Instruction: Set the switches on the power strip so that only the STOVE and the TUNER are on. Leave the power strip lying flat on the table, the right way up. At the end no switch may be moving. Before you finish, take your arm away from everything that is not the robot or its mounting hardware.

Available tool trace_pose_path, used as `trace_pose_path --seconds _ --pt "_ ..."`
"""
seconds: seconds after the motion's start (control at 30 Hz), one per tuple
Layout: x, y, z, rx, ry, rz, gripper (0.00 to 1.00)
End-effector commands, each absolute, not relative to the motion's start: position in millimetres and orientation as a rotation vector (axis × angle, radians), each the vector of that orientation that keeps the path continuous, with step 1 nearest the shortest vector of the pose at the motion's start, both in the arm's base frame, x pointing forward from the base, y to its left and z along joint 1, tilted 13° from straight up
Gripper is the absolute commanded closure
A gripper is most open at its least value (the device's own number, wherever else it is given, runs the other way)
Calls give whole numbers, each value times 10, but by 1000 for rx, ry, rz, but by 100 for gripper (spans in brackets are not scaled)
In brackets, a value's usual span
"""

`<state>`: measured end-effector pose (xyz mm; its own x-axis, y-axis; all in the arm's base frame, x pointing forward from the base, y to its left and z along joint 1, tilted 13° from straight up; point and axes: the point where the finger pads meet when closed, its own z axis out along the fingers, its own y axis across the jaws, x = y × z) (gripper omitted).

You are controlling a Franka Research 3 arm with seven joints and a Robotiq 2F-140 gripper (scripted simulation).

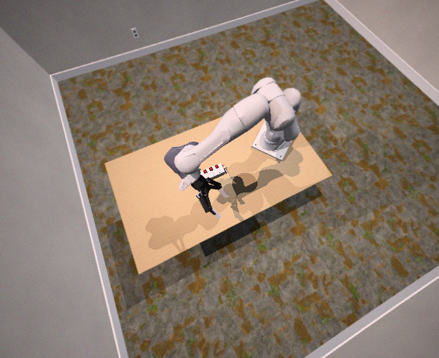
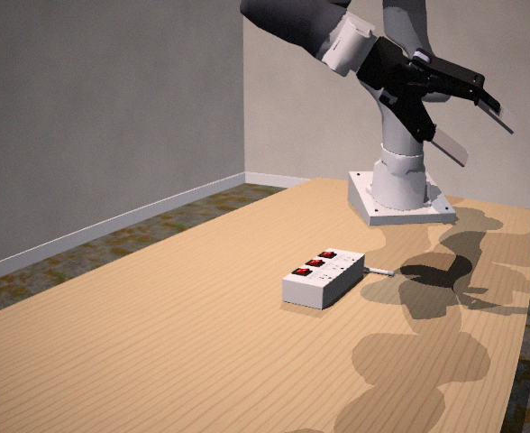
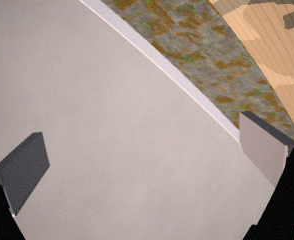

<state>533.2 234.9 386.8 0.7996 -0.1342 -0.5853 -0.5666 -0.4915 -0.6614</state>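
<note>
Gripper [image 2: 461, 125] high above table [image 2: 162, 336], fingers [image 2: 449, 148] spread wide, nothing between them. Air above power strip [image 2: 324, 278] unobstructed; only its short cable stub [image 2: 379, 271] on its far-right side.
</note>
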Motion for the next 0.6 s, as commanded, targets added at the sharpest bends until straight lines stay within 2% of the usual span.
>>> trace_pose_path --seconds 0.0,0.5,0.57 --pt "5339 2344 3861 -2044 577 605 0" --pt "5339 2344 3861 -2044 577 605 0" --pt "5353 2275 3809 -2023 722 653 0"
